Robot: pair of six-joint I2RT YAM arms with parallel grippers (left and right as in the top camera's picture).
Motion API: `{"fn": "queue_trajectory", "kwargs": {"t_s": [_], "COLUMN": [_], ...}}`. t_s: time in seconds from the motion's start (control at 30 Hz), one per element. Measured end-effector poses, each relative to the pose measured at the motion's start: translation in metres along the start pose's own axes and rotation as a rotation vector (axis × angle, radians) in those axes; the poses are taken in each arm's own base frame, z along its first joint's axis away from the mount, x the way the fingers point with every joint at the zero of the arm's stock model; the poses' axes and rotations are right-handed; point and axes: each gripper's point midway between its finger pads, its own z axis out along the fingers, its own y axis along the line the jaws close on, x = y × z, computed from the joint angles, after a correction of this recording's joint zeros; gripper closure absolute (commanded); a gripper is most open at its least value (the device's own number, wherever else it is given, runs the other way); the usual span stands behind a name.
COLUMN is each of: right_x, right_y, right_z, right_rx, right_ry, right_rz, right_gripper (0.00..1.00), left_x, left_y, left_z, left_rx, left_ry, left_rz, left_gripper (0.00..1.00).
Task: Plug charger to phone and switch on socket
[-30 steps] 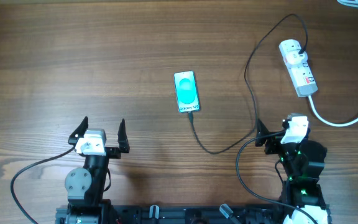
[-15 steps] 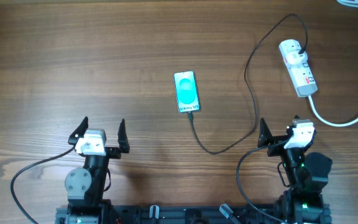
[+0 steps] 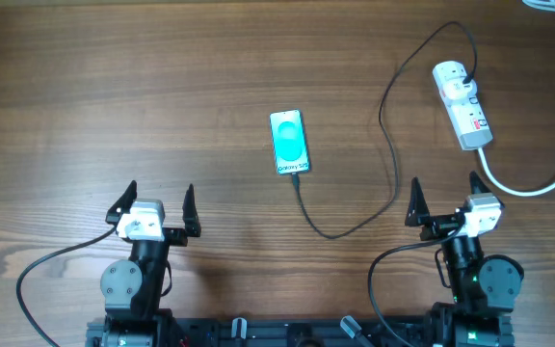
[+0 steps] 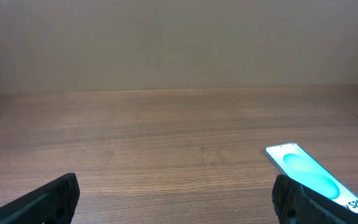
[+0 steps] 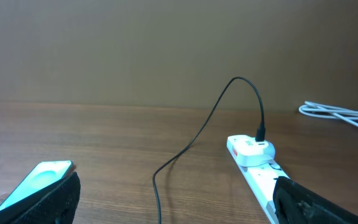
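Both arms raised at the near edge of the table (image 3: 85, 87), neither touching anything. Left gripper (image 3: 159, 193): jaws spread wide, nothing between them, bare wood ahead. Right gripper (image 3: 444, 191): jaws likewise spread wide and empty. Phone (image 3: 290, 143) lies flat, screen up and lit cyan, ahead of the left gripper and off to its right; from the right gripper it sits ahead and well to the left. In the left wrist view the phone shows just past the right finger (image 4: 309, 208); in the right wrist view it shows just past the left finger (image 5: 42, 205). Both are apart from it. Charger (image 3: 388, 145): its thin black cable leaves the phone's near short edge, sags toward the grippers, passes just left of the right gripper, then climbs away and arcs over to a white plug (image 5: 250, 149) seated in the far end of the socket (image 3: 462, 104). Cable tip meets the phone's edge; cannot tell how fully it is seated. Socket lies ahead of the right gripper, a little to its right, well apart. Red switch marks visible on it; switch position too small to read. Cord (image 3: 514, 190) runs from the socket's near end, curving off to the right of the right gripper.
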Motion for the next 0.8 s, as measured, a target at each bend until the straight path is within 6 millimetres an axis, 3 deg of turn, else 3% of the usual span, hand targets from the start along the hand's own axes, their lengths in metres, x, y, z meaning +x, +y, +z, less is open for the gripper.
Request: {"fn": "queue_trajectory", "kwargs": {"t_s": [0.8], "right_x": [0.0000], "right_y": [0.0053], "right_z": [0.0003], "right_rx": [-0.021], "right_ry": [0.000], "right_rz": [0.006], "right_gripper": [0.00], "left_x": [0.0000], "left_y": [0.0000], "left_z": [0.0000], "left_rx": [0.000], "left_ry": [0.000], "left_rz": [0.000], "left_gripper": [0.00]}}
